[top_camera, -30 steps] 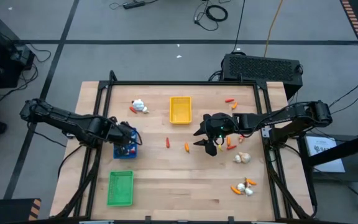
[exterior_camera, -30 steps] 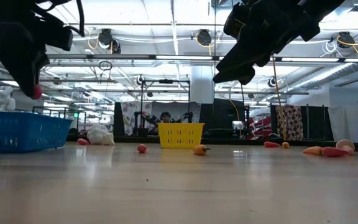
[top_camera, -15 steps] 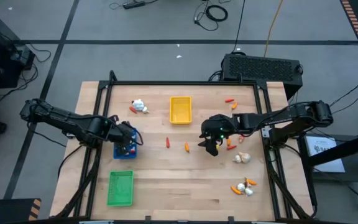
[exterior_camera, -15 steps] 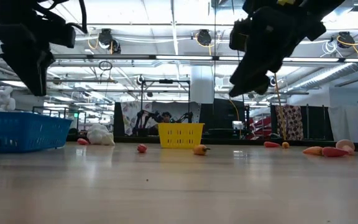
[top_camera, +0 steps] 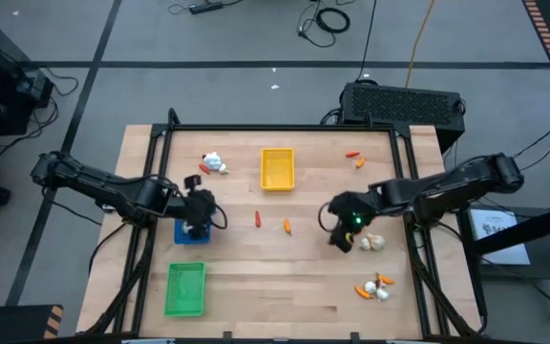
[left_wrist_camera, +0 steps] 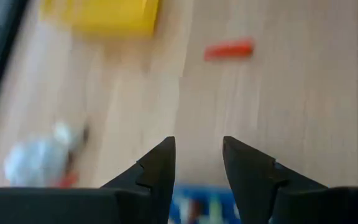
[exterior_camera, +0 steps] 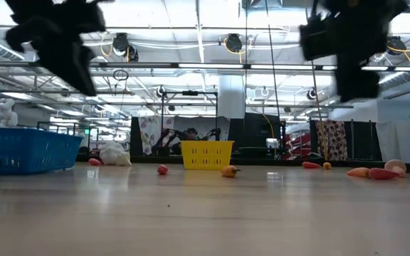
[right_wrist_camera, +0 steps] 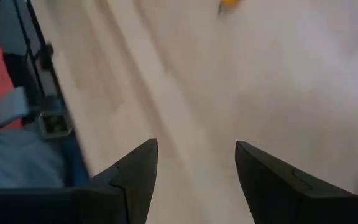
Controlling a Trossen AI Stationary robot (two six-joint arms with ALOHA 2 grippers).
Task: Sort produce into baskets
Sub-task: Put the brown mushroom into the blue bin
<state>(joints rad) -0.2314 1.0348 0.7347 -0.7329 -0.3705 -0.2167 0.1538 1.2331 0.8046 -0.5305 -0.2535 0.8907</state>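
My left gripper hovers open and empty over the far edge of the blue tray; in its wrist view the tray lies just below the fingers. My right gripper is open and empty above the table, just left of a whitish bulb. The yellow tray stands at the far middle and the green tray at the near left. A red piece and an orange piece lie on the wood between the arms.
A white and red cluster lies at the far left. A red piece and an orange piece lie at the far right. Several pieces lie at the near right. Bare wood stretches along the near middle.
My right gripper has swung toward the table's right and near edges, toward the whitish bulb. My left gripper has turned and shifted a little toward the far edge above the blue tray; the small red piece seen at its tip a second ago is gone from there.
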